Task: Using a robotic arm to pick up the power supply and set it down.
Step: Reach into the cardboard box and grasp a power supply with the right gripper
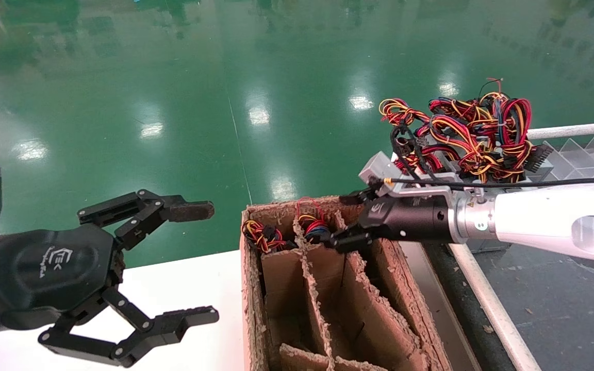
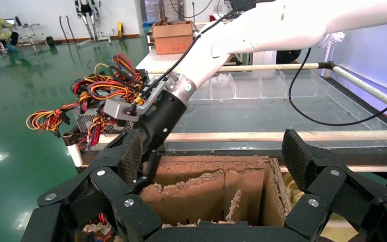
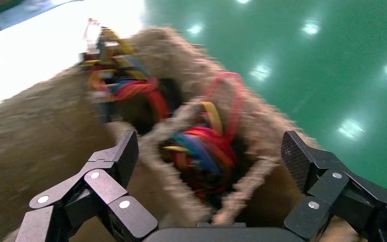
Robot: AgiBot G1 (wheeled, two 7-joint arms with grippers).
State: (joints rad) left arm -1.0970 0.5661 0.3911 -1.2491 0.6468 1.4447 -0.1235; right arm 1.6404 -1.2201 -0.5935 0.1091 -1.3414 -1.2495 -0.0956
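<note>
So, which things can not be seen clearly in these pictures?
- Power supply body: head view, hidden inside the cardboard box cell; only wires show.
- Same wires: right wrist view, blurred.
- Right claw fingertips: head view, partly behind the dividers.
- Left claw: open, idle over the white table.

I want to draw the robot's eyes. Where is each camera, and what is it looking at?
Head view: sits on the head, looks down at the cardboard box; shows left gripper open over the white table, right gripper at the box.
Left wrist view: sits on the left wrist, looks across the box at the right gripper; own fingers show.
Right wrist view: sits on the right wrist, looks into a slot at a wire bundle; own open fingers show.
Shared: all see the box.
</note>
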